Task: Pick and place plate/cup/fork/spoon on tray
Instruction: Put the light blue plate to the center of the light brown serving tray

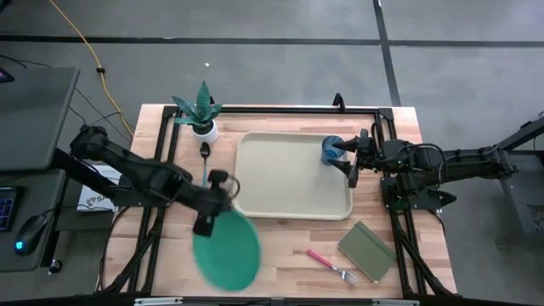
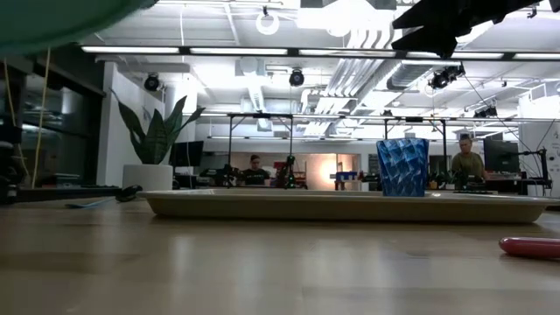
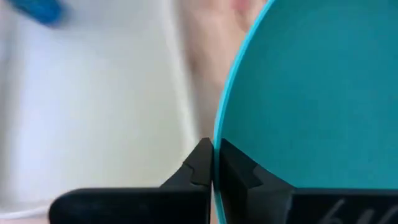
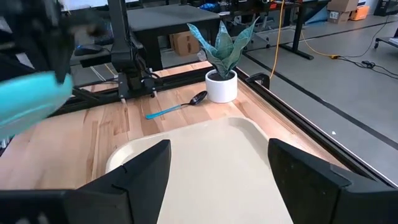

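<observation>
The teal-green plate [image 1: 227, 248] is held up over the table's near left part by my left gripper [image 1: 206, 223], which is shut on its rim. It also shows in the low view [image 2: 52, 22], clear of the table. The beige tray [image 1: 289, 183] lies mid-table. The blue cup [image 1: 330, 150] stands on the tray's far right corner. My right gripper [image 4: 217, 180] is open and empty over the tray's right edge, next to the cup. The blue-handled spoon [image 1: 205, 157] lies by the plant. The red-handled fork [image 1: 331, 265] lies near the front edge. My left gripper pinches the plate's rim [image 3: 216, 146] between its two fingers, one on each face, at the plate's far left edge. The plate reaches out from the fingers toward the table's near edge and is lifted clear of the table.
A white pot with a green plant [image 1: 201, 117] stands at the far left, beside the tray's corner. An olive-green notebook [image 1: 367, 250] lies near the front right, next to the fork. People sit in the room behind the table [image 2: 468, 157].
</observation>
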